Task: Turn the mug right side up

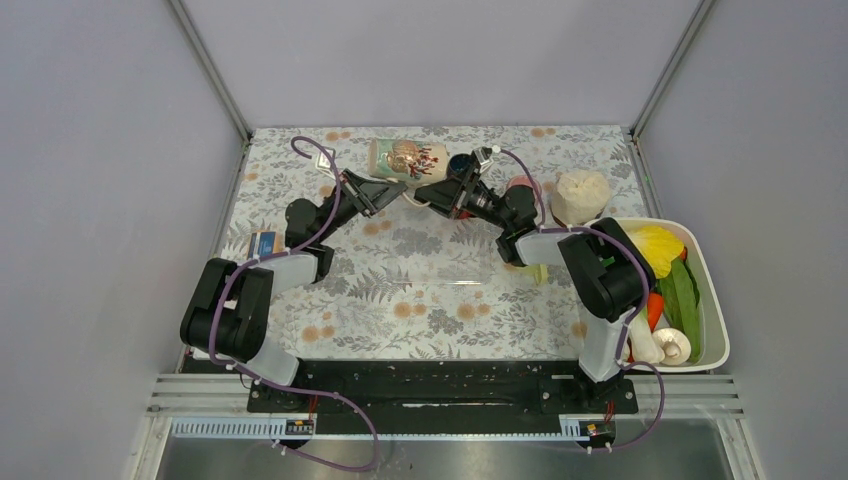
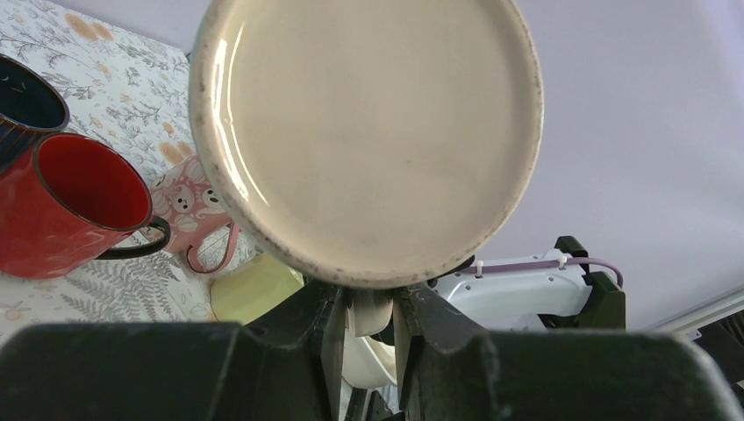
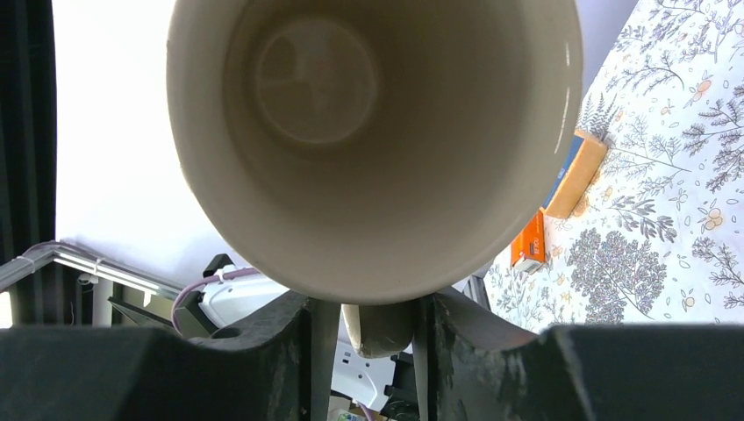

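A cream mug (image 1: 407, 160) with a painted side hangs on its side above the back of the table, between my two arms. The left wrist view faces its flat base (image 2: 368, 132). The right wrist view looks into its open mouth (image 3: 368, 149). Its handle (image 2: 373, 311) points down toward the near side. My left gripper (image 1: 398, 190) (image 2: 368, 307) is shut on that handle from the base end. My right gripper (image 1: 427, 192) (image 3: 361, 316) has its part-open fingers around the same handle (image 3: 377, 329) from the mouth end.
A red mug (image 2: 70, 206), a dark blue mug (image 1: 462, 165) and a pink mug (image 1: 520, 185) stand near the right arm. A white tray (image 1: 715, 300) of vegetables sits at the right edge, with a cream lump (image 1: 580, 195) behind it. An orange-and-blue box (image 1: 265, 243) lies at the left.
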`<state>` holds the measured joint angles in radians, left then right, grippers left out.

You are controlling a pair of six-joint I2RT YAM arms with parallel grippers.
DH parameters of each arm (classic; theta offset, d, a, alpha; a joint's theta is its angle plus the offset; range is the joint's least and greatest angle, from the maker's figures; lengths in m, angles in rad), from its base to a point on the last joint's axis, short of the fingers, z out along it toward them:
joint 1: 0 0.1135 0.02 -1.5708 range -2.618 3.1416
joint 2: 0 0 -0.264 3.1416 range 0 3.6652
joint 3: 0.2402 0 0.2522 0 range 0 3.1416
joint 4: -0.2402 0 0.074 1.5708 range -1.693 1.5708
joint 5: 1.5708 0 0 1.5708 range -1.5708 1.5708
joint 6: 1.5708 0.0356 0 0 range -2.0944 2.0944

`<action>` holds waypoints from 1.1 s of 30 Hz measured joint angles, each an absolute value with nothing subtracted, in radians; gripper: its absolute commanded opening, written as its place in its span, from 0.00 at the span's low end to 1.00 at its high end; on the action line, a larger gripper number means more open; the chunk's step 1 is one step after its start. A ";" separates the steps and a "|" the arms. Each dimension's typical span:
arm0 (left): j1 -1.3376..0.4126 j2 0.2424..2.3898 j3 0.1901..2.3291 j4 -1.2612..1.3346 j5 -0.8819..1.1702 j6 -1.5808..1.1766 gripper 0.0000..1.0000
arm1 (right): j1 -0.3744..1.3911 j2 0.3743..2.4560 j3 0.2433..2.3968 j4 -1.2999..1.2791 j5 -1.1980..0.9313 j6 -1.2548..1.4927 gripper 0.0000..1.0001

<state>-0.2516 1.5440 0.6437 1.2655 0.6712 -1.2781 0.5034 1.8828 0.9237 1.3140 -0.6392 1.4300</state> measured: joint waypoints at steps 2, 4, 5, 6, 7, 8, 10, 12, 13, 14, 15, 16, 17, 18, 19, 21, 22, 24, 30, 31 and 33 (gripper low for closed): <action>-0.255 1.544 0.644 1.261 0.675 -1.271 0.00 | 0.499 1.883 0.924 1.312 -0.639 1.435 0.39; -0.259 1.542 0.644 1.254 0.678 -1.260 0.00 | 0.493 1.883 0.924 1.312 -0.638 1.438 0.35; -0.262 1.540 0.644 1.250 0.680 -1.253 0.00 | 0.491 1.883 0.924 1.312 -0.637 1.438 0.35; -0.264 1.538 0.644 1.248 0.682 -1.248 0.00 | 0.490 1.883 0.924 1.311 -0.637 1.438 0.34; -0.266 1.538 0.644 1.246 0.684 -1.243 0.00 | 0.488 1.883 0.924 1.311 -0.637 1.438 0.34; -0.268 1.536 0.644 1.245 0.685 -1.236 0.00 | 0.487 1.883 0.924 1.311 -0.637 1.437 0.34; -0.271 1.530 0.644 1.235 0.685 -1.225 0.00 | 0.485 1.883 0.924 1.311 -0.637 1.437 0.34; -0.274 1.524 0.643 1.224 0.687 -1.211 0.00 | 0.485 1.883 0.924 1.309 -0.637 1.436 0.34; -0.274 1.520 0.641 1.220 0.688 -1.203 0.00 | 0.484 1.883 0.924 1.308 -0.638 1.436 0.34; -0.275 1.518 0.639 1.219 0.688 -1.198 0.00 | 0.484 1.883 0.924 1.308 -0.638 1.436 0.34; -0.276 1.515 0.638 1.214 0.689 -1.192 0.00 | 0.484 1.883 0.924 1.305 -0.639 1.436 0.35; -0.277 1.514 0.638 1.209 0.688 -1.187 0.00 | 0.484 1.883 0.924 1.304 -0.639 1.436 0.35; -0.278 1.512 0.638 1.204 0.689 -1.181 0.00 | 0.484 1.883 0.923 1.302 -0.639 1.435 0.36; -0.279 1.511 0.638 1.203 0.689 -1.175 0.00 | 0.484 1.883 0.923 1.299 -0.639 1.435 0.36; -0.279 1.511 0.638 1.202 0.689 -1.170 0.00 | 0.484 1.883 0.923 1.296 -0.639 1.435 0.36; -0.283 1.511 0.638 1.198 0.688 -1.153 0.00 | 0.482 1.883 0.923 1.290 -0.641 1.436 0.36; -0.285 1.511 0.638 1.197 0.688 -1.147 0.00 | 0.481 1.883 0.923 1.289 -0.641 1.436 0.35; -0.289 1.511 0.638 1.196 0.686 -1.138 0.00 | 0.479 1.883 0.923 1.287 -0.646 1.437 0.31; -0.302 1.510 0.639 1.197 0.675 -1.122 0.00 | 0.468 1.880 0.923 1.288 -0.660 1.443 0.02; -0.304 1.509 0.639 1.197 0.674 -1.120 0.03 | 0.465 1.879 0.923 1.287 -0.667 1.444 0.00; -0.308 1.505 0.639 1.197 0.672 -1.114 0.09 | 0.461 1.870 0.923 1.285 -0.678 1.445 0.00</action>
<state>-0.3084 1.5047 0.6392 1.1969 0.6724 -1.1141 0.4606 1.8702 0.9234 1.2850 -0.6785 1.4452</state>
